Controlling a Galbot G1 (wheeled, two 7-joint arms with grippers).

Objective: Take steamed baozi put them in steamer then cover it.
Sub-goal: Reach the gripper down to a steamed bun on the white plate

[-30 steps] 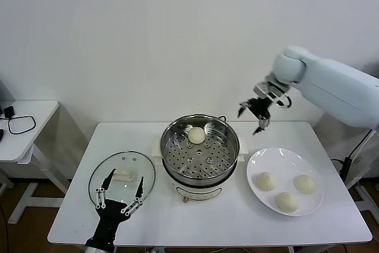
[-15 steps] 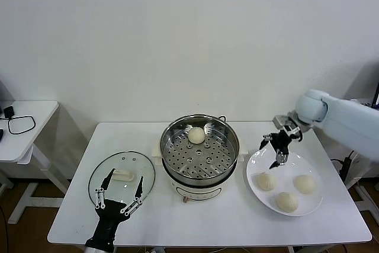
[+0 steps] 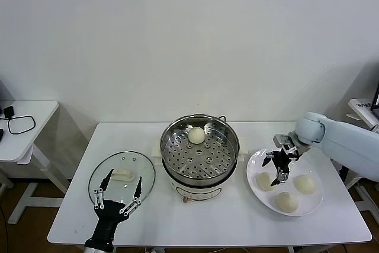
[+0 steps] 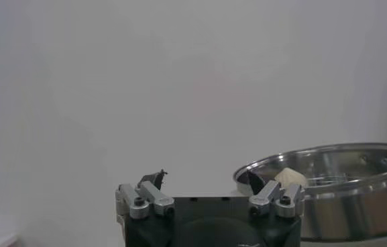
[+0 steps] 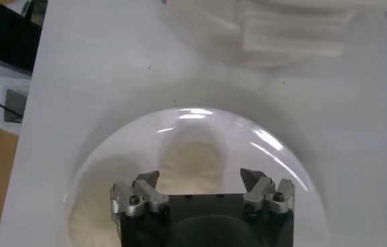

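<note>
The steamer [image 3: 200, 146] stands mid-table with one baozi [image 3: 196, 135] on its perforated tray. Three more baozi [image 3: 265, 180] [image 3: 305, 183] [image 3: 287, 201] lie on a white plate [image 3: 296, 161] to its right. My right gripper [image 3: 272, 172] is open, just above the plate's left baozi. In the right wrist view the gripper [image 5: 200, 178] straddles that baozi [image 5: 190, 156] with its fingers apart. The cover [image 3: 127, 161] lies flat on the table left of the steamer. My left gripper [image 3: 126, 176] is open and hangs over it. The left wrist view shows this gripper [image 4: 203, 180], the steamer [image 4: 327, 181] and its baozi [image 4: 288, 178].
A white side table [image 3: 35, 114] with a black cable [image 3: 22, 124] stands to the far left. The wall runs close behind the table. The steamer's white base [image 5: 284, 30] lies beyond the plate [image 5: 273, 144] in the right wrist view.
My right gripper has come down from above the steamer's right rim, moved right and lowered over the plate's left baozi. The left arm has not moved.
</note>
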